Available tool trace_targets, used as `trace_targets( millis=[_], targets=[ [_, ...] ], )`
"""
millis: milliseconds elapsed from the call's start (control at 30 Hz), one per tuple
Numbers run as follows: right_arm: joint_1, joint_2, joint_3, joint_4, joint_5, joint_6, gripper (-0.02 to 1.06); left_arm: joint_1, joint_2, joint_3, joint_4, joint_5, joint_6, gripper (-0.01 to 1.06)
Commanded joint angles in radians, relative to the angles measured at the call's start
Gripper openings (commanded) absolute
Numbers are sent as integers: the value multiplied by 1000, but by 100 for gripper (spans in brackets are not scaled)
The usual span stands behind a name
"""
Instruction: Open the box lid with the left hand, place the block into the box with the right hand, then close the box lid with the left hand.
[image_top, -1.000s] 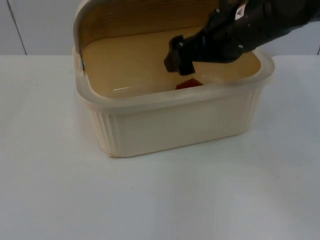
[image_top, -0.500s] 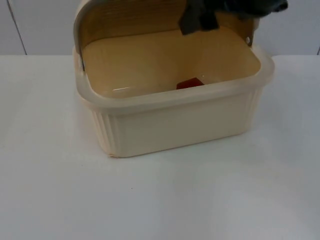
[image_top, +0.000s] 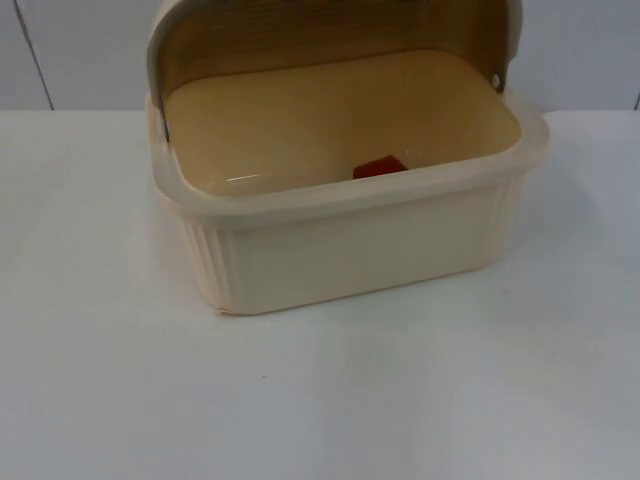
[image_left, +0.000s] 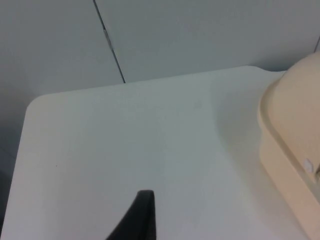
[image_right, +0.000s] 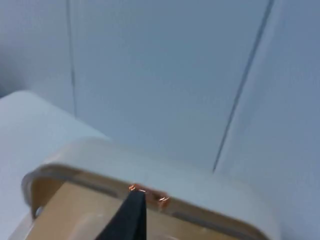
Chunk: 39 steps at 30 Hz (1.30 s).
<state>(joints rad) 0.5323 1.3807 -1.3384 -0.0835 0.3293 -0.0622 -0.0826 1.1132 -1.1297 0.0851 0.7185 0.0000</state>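
Note:
A cream box (image_top: 350, 240) stands at the middle of the white table, its lid (image_top: 330, 30) swung up at the back. The red block (image_top: 380, 167) lies on the box floor, close behind the front wall and a little right of the middle, partly hidden by the rim. My left gripper (image_left: 142, 220) hangs over bare table to the left of the box (image_left: 295, 140), apart from it. My right gripper (image_right: 131, 217) is raised above the box, looking down on the rim of the upright lid (image_right: 150, 175). Neither gripper holds anything that I can see.
The grey partition wall (image_top: 580, 50) closes the table right behind the box. White table (image_top: 320, 400) spreads in front of the box and on both sides of it. The table's rounded far-left corner (image_left: 37, 102) lies ahead of the left gripper.
The right arm has risen from inside the box and left the top view upward. The red block stays on the box floor. The lid has not moved.

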Motion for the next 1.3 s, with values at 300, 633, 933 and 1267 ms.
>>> trace_targets(
  millis=[300,633,933,1267],
  targets=[
    [-347,-60,-7,-18,32,95,105,3,-6,2,-14,-20,0,104],
    [-615,-92,-7,-19,32,97,105,3,-6,2,-17,-27,0,104],
    [-617,-94,-7,-19,48,97,105,3,1,-10,-31,-125,0,104],
    [-617,-94,-7,-19,50,97,105,-1,175,-208,-67,-126,12,104]
  ],
)
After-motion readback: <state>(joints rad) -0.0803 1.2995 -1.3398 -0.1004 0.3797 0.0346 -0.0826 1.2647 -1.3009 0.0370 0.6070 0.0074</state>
